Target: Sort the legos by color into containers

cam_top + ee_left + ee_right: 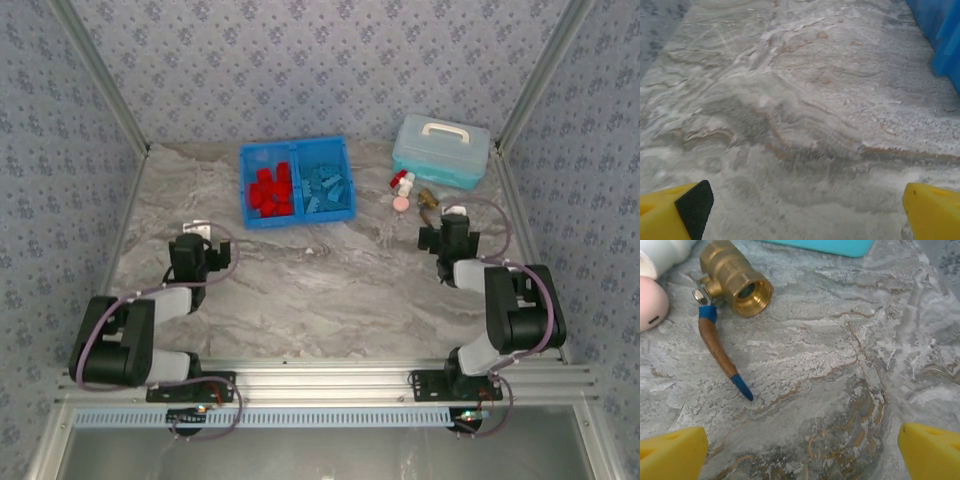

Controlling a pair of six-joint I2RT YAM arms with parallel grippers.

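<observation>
Your red legos (271, 192) lie in the left compartment of the blue tray (294, 147) at the far middle of the table (330, 290), the light blue legos (327, 188) in its right, well apart from both grippers. The left gripper (805, 212) sits near-left of the tray, the right gripper (802, 450) just near of a brass valve (737, 282) by the pale case (441, 150); both jaws stand wide, holding nothing. Bare table lies between the left arm (115, 335) and right arm (520, 305), each folded low.

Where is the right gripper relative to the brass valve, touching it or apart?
Apart. The right wrist view shows bare table between the open right gripper and the handle of the brass valve.
</observation>
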